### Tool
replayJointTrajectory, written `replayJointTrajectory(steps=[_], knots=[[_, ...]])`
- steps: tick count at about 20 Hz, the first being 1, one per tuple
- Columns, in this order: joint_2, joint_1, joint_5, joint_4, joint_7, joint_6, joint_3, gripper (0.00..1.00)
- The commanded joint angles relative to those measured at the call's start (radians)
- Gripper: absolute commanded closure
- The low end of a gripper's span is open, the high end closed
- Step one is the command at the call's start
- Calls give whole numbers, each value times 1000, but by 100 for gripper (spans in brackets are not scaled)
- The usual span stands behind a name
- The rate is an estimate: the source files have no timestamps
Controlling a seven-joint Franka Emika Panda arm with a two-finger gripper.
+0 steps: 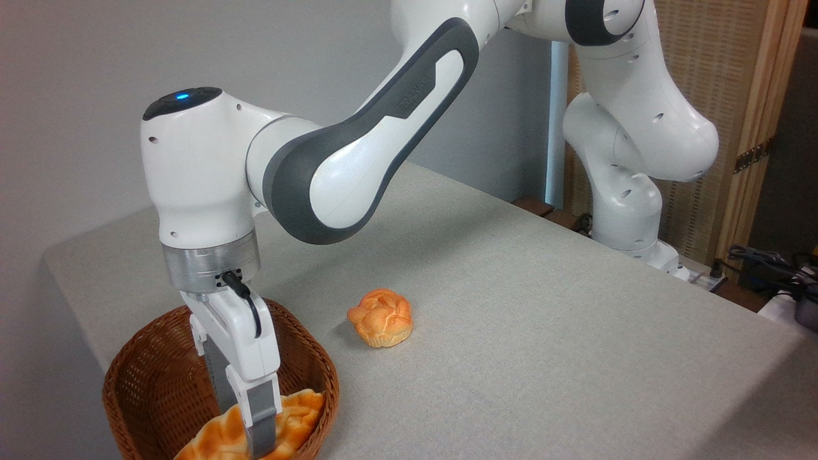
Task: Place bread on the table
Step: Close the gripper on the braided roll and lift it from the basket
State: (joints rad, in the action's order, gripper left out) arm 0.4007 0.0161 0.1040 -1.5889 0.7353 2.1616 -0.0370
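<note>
The bread (297, 412), a long braided golden-orange loaf, lies in the brown wicker basket (147, 377) at the lower left, with its right end up against the basket's rim. My gripper (241, 431) reaches straight down into the basket. Its fingers stand on either side of the loaf's middle, the near finger (259, 425) pressed against the crust and the far one partly hidden behind the loaf. The loaf's left end runs out of the picture's bottom edge. The table (543, 332), covered in grey-beige cloth, spreads out to the right.
A small round knotted bun (381, 317) sits on the cloth just right of the basket. The arm's base (629, 230) stands at the table's far right edge, with cables and a wooden screen behind it.
</note>
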Motion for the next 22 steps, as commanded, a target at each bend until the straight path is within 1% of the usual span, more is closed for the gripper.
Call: replayJointTrajectory(steps=[1,4,11,16,20,22], knots=[[13,-4,5,9,13,24,-4,72],[12,-4,5,12,12,24,-14,77],[6,-4,3,20,9,23,-20,94],[-16,-4,-7,23,0,12,-24,98],[-28,-4,-6,23,-4,11,-34,98],[-34,-4,-4,23,-4,-14,-35,100]])
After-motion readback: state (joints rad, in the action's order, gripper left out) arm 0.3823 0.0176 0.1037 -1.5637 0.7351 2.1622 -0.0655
